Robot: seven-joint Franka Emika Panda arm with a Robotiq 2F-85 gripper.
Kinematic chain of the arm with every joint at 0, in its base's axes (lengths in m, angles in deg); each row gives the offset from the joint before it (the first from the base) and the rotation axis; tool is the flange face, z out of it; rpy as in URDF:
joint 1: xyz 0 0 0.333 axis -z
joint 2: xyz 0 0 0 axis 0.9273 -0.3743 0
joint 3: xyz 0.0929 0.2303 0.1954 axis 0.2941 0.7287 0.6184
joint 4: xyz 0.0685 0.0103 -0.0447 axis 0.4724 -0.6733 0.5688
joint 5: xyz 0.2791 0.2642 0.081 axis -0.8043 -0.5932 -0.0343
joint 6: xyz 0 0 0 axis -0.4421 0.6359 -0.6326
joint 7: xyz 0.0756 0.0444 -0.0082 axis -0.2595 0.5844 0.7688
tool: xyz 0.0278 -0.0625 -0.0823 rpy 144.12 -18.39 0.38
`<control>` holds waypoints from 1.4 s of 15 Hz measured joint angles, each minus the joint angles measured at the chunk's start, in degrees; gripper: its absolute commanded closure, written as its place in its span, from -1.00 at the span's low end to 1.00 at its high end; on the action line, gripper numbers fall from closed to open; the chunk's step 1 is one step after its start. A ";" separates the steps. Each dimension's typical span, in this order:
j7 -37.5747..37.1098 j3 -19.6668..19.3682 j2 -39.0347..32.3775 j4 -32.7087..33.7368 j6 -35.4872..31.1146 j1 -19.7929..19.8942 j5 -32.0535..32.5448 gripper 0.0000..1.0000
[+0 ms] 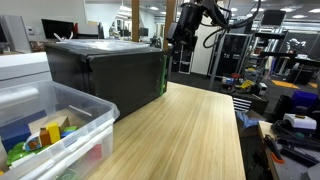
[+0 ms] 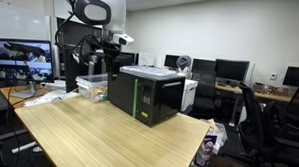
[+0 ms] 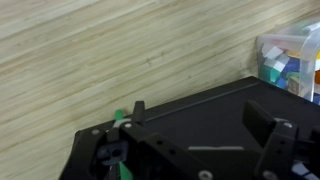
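A large black box (image 1: 105, 75) with a green strip down one corner stands on the wooden table (image 1: 190, 135); it also shows in an exterior view, black box (image 2: 147, 96). My gripper (image 1: 181, 42) hangs in front of the box, open and empty. In the wrist view the gripper (image 3: 200, 122) looks down along the box's black front (image 3: 190, 125), with one finger (image 3: 137, 108) on the left and the other on the right, and only the front between them. In an exterior view the gripper (image 2: 109, 60) hangs under the white arm, in front of the box.
A clear plastic bin (image 1: 55, 125) of coloured items sits on the table beside the box, also seen as the bin (image 2: 91, 86) and the bin (image 3: 290, 55). Desks, monitors and office chairs (image 2: 254, 112) surround the table. Bare wood (image 3: 110, 50) lies next to the box.
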 measured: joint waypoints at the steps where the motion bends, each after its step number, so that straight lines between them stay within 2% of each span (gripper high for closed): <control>1: 0.48 -0.05 -1.97 2.07 0.00 0.21 0.74 -1.00; 11: 7.57 -0.38 -11.43 13.45 0.68 3.42 7.66 -1.00; 18: 12.07 -0.37 -13.45 13.36 0.75 4.21 9.11 -0.99; 20: 13.31 -0.31 -13.97 13.37 0.74 4.41 9.15 -0.54; 21: 13.91 -0.31 -14.16 13.37 0.68 4.45 9.16 -0.46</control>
